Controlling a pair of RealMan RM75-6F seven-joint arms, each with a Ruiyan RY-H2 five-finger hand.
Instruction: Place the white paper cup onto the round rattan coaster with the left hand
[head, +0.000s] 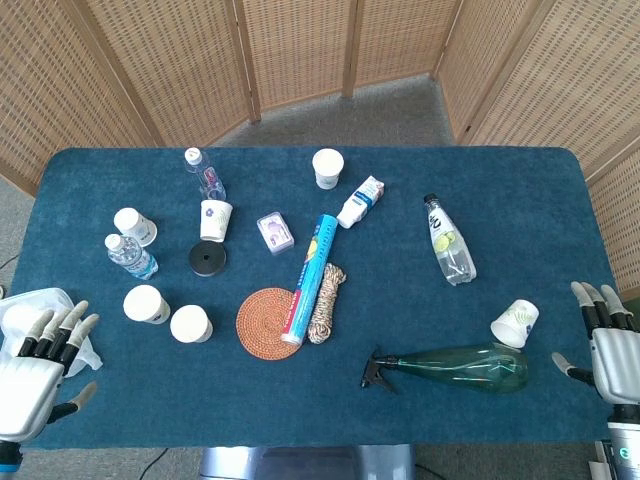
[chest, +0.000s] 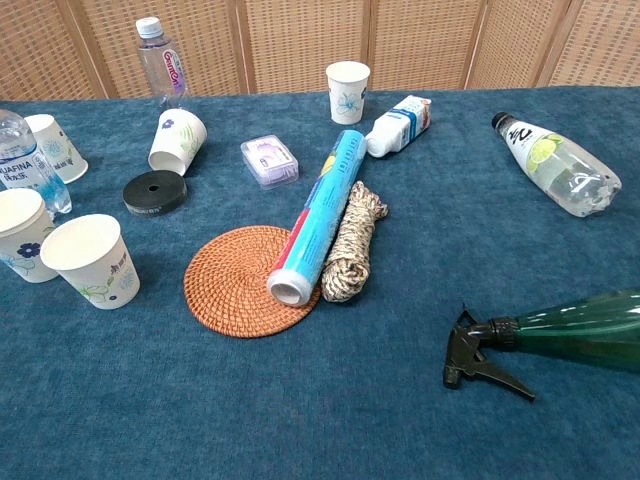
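The round rattan coaster (head: 268, 322) (chest: 245, 280) lies near the table's front centre, and a blue roll (head: 308, 278) (chest: 318, 215) rests across its right edge. Several white paper cups stand on the table. The nearest two (head: 190, 324) (head: 146, 304) are upright just left of the coaster, and they show in the chest view too (chest: 92, 260) (chest: 20, 235). My left hand (head: 40, 365) hovers at the front left corner, fingers spread, holding nothing. At the front right edge my right hand (head: 610, 345) is also open and empty. Neither hand shows in the chest view.
A rope bundle (head: 325, 303) lies beside the roll. More cups (head: 215, 220) (head: 134, 226) (head: 327, 168) (head: 515, 323), two water bottles (head: 130, 257) (head: 204, 173), a black disc (head: 208, 258), a purple box (head: 275, 232), a clear soda bottle (head: 449, 240) and a green spray bottle (head: 455, 368) are scattered around.
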